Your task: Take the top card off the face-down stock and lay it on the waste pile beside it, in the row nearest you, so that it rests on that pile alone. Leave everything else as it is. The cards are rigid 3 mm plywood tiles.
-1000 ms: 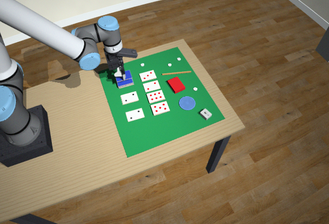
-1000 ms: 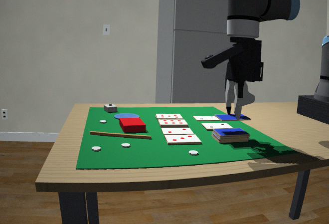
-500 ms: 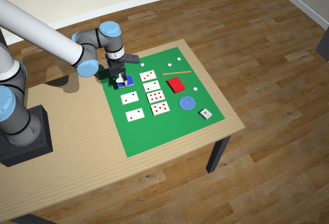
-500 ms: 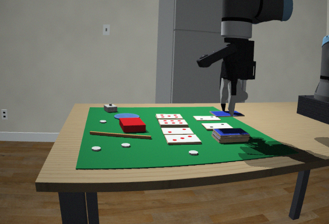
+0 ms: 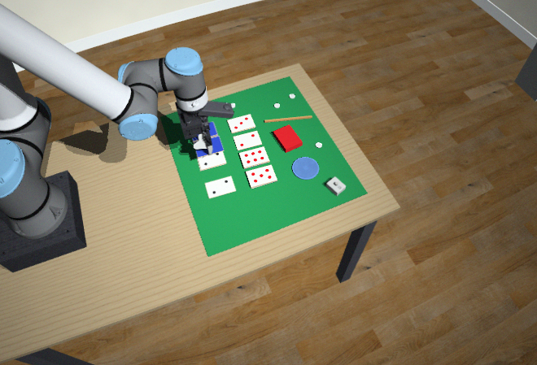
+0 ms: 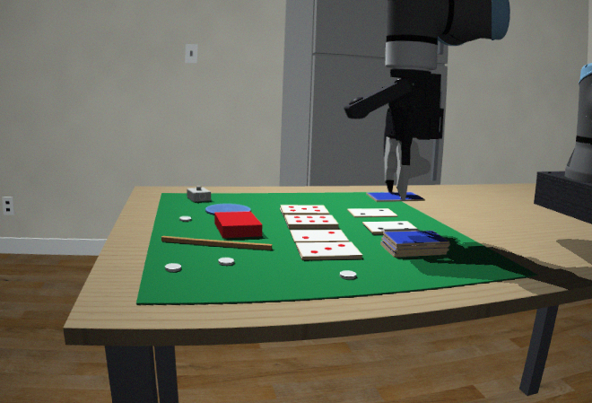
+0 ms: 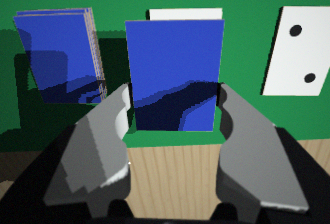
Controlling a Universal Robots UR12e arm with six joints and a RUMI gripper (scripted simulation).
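The face-down stock is a stack of blue-backed tiles on the green mat. It also shows in the exterior view. My gripper is shut on one blue-backed card, gripping its two long edges. It holds the card a little above the mat. The card hangs over the white waste pile, which sits beside the stock and is mostly hidden under the card. In the top view the waste pile shows just past my gripper.
A white card with two black pips lies further along the same row. A column of red-pip cards lies beside it. A red box, blue disc, wooden stick, grey block and white chips lie beyond.
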